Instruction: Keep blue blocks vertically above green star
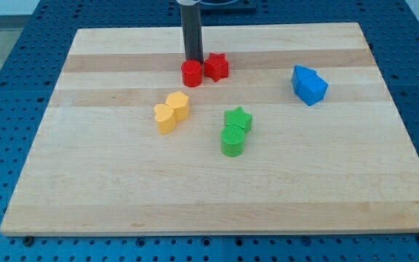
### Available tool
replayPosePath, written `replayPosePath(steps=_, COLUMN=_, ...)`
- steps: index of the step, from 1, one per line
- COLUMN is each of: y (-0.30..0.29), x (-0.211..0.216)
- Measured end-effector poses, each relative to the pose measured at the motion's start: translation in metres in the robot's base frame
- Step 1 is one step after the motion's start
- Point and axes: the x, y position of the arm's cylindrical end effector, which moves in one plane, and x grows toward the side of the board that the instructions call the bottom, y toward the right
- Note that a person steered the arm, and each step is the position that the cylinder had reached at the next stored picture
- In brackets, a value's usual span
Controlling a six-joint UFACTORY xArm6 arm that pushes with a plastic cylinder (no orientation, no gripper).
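The green star (238,118) lies just right of the board's middle, touching a green cylinder (233,141) below it. Two blue blocks sit pressed together at the view's right: a blue cube-like block (313,89) with a smaller blue block (302,73) on its upper left. They lie to the right of and higher in the view than the green star. My tip (193,60) is near the view's top centre, right behind the red cylinder (192,73), far to the left of the blue blocks.
A red star (217,67) touches the red cylinder on its right. Two yellow blocks (172,112) sit together left of the green pair. The wooden board (108,196) lies on a blue perforated table.
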Motion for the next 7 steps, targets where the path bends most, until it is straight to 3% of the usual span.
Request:
replayPosePath(steps=2, y=0.024, x=-0.046)
replayPosePath(steps=3, y=0.081, x=-0.059)
replayPosePath(steps=5, y=0.217, x=-0.029)
replayPosePath(steps=6, y=0.257, x=0.039)
replayPosePath(steps=7, y=0.264, x=0.052)
